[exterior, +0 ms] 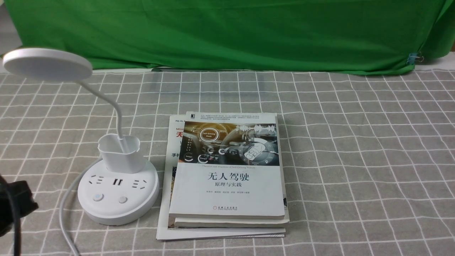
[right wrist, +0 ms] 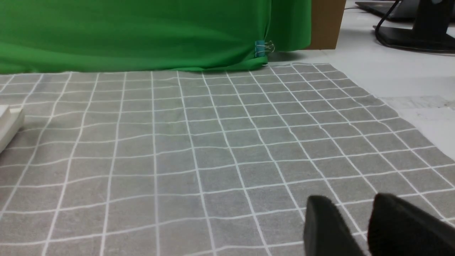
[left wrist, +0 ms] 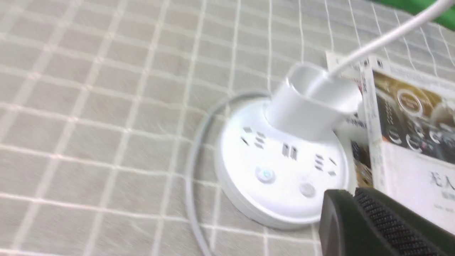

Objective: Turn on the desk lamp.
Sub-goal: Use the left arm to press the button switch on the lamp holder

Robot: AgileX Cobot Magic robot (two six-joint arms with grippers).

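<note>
The white desk lamp stands at the front left of the checked cloth, with its round base [exterior: 117,204], small cup [exterior: 121,154], thin neck and flat disc head [exterior: 46,64]. Two round buttons [exterior: 98,197] [exterior: 122,199] sit on the base's near side. The disc does not look lit. In the left wrist view the base [left wrist: 280,167] and both buttons [left wrist: 266,175] [left wrist: 307,189] show. My left gripper [left wrist: 352,193] is shut and empty, its tips raised above the cloth, off the base's left side. My right gripper [right wrist: 350,206] is slightly open and empty, low over bare cloth.
A stack of books [exterior: 227,177] lies just right of the lamp base. The lamp's white cord [exterior: 67,202] curves off its left side toward the front edge. A green backdrop [exterior: 227,32] hangs along the back. My left arm [exterior: 16,204] shows at the far left edge.
</note>
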